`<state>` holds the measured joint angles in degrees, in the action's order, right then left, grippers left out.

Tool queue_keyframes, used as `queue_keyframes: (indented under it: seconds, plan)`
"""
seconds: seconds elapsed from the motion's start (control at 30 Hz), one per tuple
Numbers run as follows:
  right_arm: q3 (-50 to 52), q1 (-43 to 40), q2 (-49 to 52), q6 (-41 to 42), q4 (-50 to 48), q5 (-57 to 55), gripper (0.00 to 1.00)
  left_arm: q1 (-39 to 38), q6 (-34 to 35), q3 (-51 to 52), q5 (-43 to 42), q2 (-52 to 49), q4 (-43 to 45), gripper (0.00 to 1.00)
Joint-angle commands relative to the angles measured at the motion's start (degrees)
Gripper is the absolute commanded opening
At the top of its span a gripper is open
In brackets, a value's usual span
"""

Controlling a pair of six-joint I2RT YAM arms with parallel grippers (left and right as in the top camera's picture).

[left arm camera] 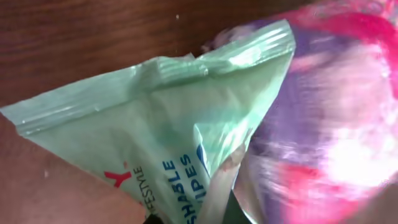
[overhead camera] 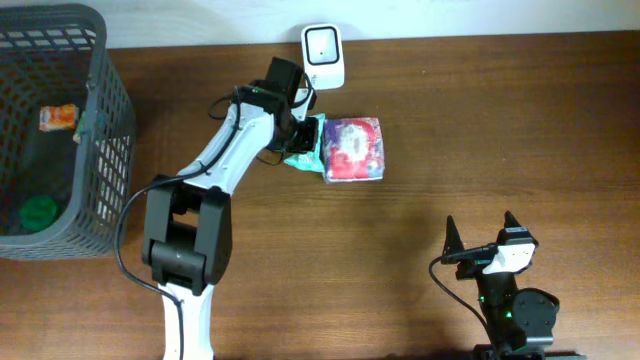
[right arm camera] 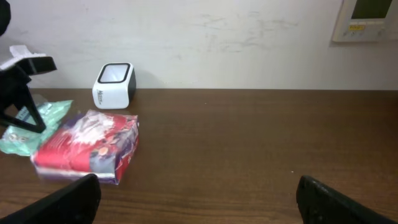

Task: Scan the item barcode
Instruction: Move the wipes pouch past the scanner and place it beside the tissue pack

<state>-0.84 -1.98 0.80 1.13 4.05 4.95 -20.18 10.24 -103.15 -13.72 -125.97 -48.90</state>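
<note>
Green plastic wipes packet [overhead camera: 303, 152] is the item. It sits low over the brown wooden table [overhead camera: 520, 120], just in front of the white box-shaped scanner [overhead camera: 323, 45] and touching the pink-and-purple wrapped soft pack [overhead camera: 352, 150]. Can't tell if it's lifted or resting.

Left gripper [overhead camera: 302, 138] is clamped tight on the packet's edge. Its wrist view shows green film with the pink pack and the table behind, and the jaws are hidden under the film. Right gripper [overhead camera: 480, 226] is parked well apart near the table's front, jaws spread wide, nothing in them.

My read of the step: release the packet onto the table beside the pink pack. Notes for scanning later:
- No barcode shows in any view. The face the wrist camera sees has lettering only, so the code is probably on the other face. Unconfirmed.
- The film is thin and pinched at one edge, so it'll likely droop and crease. Let it hang flat with the code face unwrinkled.
- Lift clear of the pink pack first. They touch, so dragging could pull it along.
- The scanner window tilts up toward the table's front. Hold the packet near it and square to it, without touching; the scanner looks light and a bump could shove it.
- The film is glossy, so glare is a risk. If there's no read, rotate the wrist slowly.
</note>
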Motion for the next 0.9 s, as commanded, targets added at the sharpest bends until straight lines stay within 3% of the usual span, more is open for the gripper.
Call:
queue_keyframes:
  seconds: [0.0,0.07,0.2,0.23,0.27,0.3,0.5,0.73,0.8,0.87]
  plan:
    - [0.5,0.5,-0.4,0.2,0.0,-0.3,0.99,0.2,5.2,-1.7,5.2,1.4,-4.7,0.00]
    - [0.5,0.5,-0.4,0.2,0.0,-0.3,0.99,0.2,9.0,-1.7,8.8,1.4,-7.1,0.07]
    - [0.5,0.5,-0.4,0.2,0.0,-0.3,0.99,0.2,9.0,-1.7,8.8,1.3,-7.9,0.16]
    - [0.5,0.5,-0.4,0.2,0.0,-0.3,0.99,0.2,9.0,-1.7,8.9,1.3,-8.0,0.29]
    - [0.5,0.5,-0.4,0.2,0.0,-0.3,0.99,0.1,9.0,-1.7,8.8,1.3,-8.2,0.55]
    - [0.5,0.5,-0.4,0.3,0.0,-0.3,0.99,0.2,9.0,-1.7,8.8,1.3,-8.3,0.60]
    - [0.5,0.5,-0.4,0.2,0.0,-0.3,0.99,1.1,9.0,-5.4,8.9,2.3,-10.5,0.71]
    - [0.5,0.5,-0.4,0.2,0.0,-0.3,0.99,8.8,7.5,-33.4,15.2,8.0,-23.3,0.82]
    - [0.5,0.5,-0.4,0.2,0.0,-0.3,0.99,12.2,7.5,-40.3,18.5,9.6,-25.0,0.96]
    - [0.5,0.5,-0.4,0.2,0.0,-0.3,0.99,17.4,7.5,-46.2,21.8,11.5,-25.6,0.99]
